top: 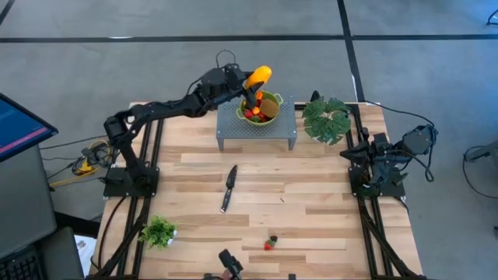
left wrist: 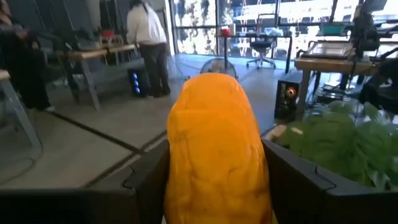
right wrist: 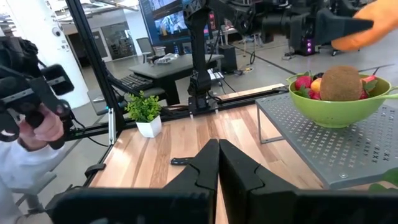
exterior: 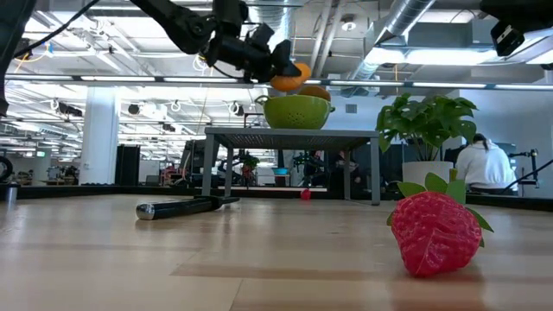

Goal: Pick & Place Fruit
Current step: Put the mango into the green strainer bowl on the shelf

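Observation:
The long yellow-orange fruit (top: 257, 78) hangs over the green bowl (top: 271, 115), with my left gripper (top: 247, 85) holding it. The bowl stands on a grey perforated stand (top: 284, 131) at the table's far middle. It holds a brown kiwi (right wrist: 341, 84), strawberries (right wrist: 303, 82) and other small fruit. One strawberry (top: 270, 244) lies alone on the table near the front edge. My right gripper (right wrist: 217, 155) waits shut and empty at the table's right side. My left gripper pinches the long fruit by its two long sides (left wrist: 177, 180), one dark finger (left wrist: 146, 180) on each side. The fingers come in level from the table's left. The fruit's free end (left wrist: 211, 93) sticks out past the fingertips. It hangs clear, above the bowl's rim.
A black-handled knife (top: 228, 187) lies on the table's middle. A large leafy plant (top: 327, 118) stands right of the stand, a small potted one (top: 158, 231) at the front left. A person's hand (right wrist: 37, 121) with a device shows at the table's front edge.

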### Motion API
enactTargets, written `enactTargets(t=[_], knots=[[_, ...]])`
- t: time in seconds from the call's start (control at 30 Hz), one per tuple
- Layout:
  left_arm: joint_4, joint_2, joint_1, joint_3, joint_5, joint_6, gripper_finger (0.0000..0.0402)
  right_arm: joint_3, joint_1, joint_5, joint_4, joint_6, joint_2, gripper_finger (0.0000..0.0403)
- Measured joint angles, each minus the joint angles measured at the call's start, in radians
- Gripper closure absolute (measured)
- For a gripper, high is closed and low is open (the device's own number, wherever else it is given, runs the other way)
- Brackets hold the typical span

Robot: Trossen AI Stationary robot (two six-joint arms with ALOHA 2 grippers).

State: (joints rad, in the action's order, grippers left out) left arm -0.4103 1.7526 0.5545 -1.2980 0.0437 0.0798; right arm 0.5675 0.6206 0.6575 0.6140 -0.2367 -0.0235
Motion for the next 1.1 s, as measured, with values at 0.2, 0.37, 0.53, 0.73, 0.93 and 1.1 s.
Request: enactTargets(t=[0.2, 0.37, 0.53, 0.73, 0.93, 1.1], knots=[[0.054, -0.001, -0.030, 0.000, 0.047, -0.014, 0.0187, 0.000, 0.000, 0.000, 0.000, 0.000, 0.000, 0.0397], [0.141, -0.001, -0.055, 0.000, 0.081, -0.021, 0.0187, 0.000, 0.000, 0.000, 0.000, 0.000, 0.000, 0.0397], [0.157, -0.001, -0.057, 0.004, 0.090, -0.010, 0.0187, 0.000, 0.000, 0.000, 0.000, 0.000, 0.000, 0.0397], [0.169, -0.001, -0.056, 0.004, 0.127, 0.018, 0.0187, 0.000, 0.000, 0.000, 0.000, 0.000, 0.000, 0.0397], [0.246, -0.001, -0.059, 0.004, 0.130, 0.017, 0.0187, 0.000, 0.000, 0.000, 0.000, 0.000, 0.000, 0.0397], [0.256, -0.001, -0.059, 0.004, 0.129, 0.017, 0.0181, 0.000, 0.000, 0.000, 0.000, 0.000, 0.000, 0.0397]])
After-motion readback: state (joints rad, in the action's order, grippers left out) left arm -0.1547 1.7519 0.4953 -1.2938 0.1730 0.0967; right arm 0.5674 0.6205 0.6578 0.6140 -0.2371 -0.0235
